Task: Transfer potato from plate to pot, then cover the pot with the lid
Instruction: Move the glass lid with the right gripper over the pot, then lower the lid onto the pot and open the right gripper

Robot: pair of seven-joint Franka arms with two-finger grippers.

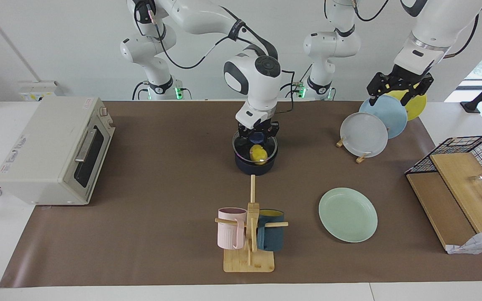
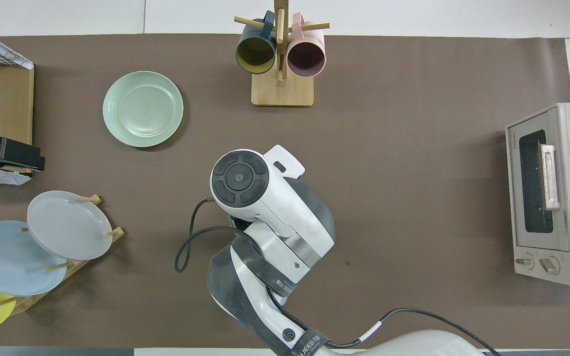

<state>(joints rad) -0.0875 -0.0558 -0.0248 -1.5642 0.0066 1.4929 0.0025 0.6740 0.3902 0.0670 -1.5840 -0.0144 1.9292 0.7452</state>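
Observation:
The dark blue pot (image 1: 252, 166) stands mid-table, near the robots. Inside it lies the yellow potato (image 1: 259, 153), visible through the clear glass lid (image 1: 241, 146). My right gripper (image 1: 258, 136) is shut on the lid's blue knob, and the lid is level at the pot's rim. In the overhead view the right arm hides pot, lid and potato. The mint-green plate (image 1: 347, 214) (image 2: 142, 109) lies bare, farther from the robots toward the left arm's end. My left gripper (image 1: 396, 88) hangs open and holding nothing over the racked plates.
A toaster oven (image 1: 57, 150) sits at the right arm's end. A wooden mug tree (image 1: 249, 234) with a pink and a dark blue mug stands farther out than the pot. A plate rack (image 1: 364, 133) and a wire basket with wooden boards (image 1: 467, 175) sit at the left arm's end.

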